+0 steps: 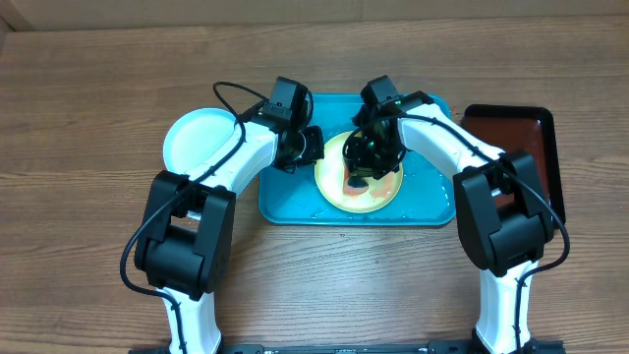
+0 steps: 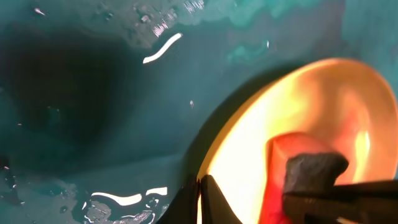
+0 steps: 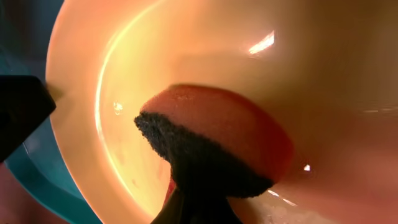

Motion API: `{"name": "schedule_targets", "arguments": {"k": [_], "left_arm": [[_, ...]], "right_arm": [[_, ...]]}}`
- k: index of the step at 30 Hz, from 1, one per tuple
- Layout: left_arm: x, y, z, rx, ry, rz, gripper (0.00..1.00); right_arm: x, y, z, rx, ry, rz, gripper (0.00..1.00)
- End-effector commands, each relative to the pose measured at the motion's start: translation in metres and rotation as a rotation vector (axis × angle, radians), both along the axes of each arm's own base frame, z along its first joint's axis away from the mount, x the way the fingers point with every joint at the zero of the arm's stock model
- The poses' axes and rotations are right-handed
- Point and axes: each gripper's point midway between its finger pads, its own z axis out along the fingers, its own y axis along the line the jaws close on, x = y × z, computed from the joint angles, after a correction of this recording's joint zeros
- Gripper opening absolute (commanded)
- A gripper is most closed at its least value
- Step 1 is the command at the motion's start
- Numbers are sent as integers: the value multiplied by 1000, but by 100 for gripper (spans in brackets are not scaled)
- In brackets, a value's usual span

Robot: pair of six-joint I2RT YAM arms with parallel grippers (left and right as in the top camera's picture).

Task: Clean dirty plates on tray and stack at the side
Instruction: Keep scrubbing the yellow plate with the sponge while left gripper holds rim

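A pale yellow-green plate (image 1: 378,192) lies on the teal tray (image 1: 285,202), tilted up at its left side. My left gripper (image 1: 313,147) is shut on the plate's left rim; in the left wrist view the fingers (image 2: 203,198) pinch the rim of the plate (image 2: 323,106). My right gripper (image 1: 369,162) is shut on a red sponge with a dark scrub side (image 3: 211,143) and presses it on the plate's face (image 3: 261,56). The light blue plate with a white centre (image 1: 201,138) lies on the table left of the tray. A second yellow-green plate is not in view.
A dark red-black tray (image 1: 526,147) lies to the right of the teal tray. The teal tray's floor (image 2: 93,93) is wet, with puddles and glints. The two arms meet over the tray's middle.
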Motion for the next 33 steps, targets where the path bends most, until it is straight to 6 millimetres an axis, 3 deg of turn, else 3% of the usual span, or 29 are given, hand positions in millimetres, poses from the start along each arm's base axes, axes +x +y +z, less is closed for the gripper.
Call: {"name": "schedule_targets", "arguments": {"k": [1, 6, 8, 16, 18, 23, 26, 33], "left_arm": [[-16, -9, -10, 7, 15, -114, 10], [-29, -12, -17, -13, 51, -131, 23], [-29, -14, -16, -21, 53, -134, 24], [-34, -20, -28, -15, 71, -151, 18], [-34, -22, -33, -20, 81, -142, 5], [-27, -16, -35, -26, 93, -66, 4], [-24, -11, -36, -14, 92, -48, 4], [-20, -6, -37, 10, 85, -14, 4]], "right_arm": [[-2, -2, -10, 1, 27, -20, 4], [-2, -2, -10, 1, 28, -20, 4], [-2, -2, -10, 1, 28, -20, 4], [-4, -3, -10, -4, 38, -19, 4], [-4, -3, -10, -4, 38, -19, 4], [-3, -7, -10, -13, 39, -25, 4], [3, -19, -12, -39, 29, -49, 4], [23, -78, -4, -133, 41, -166, 4]]}}
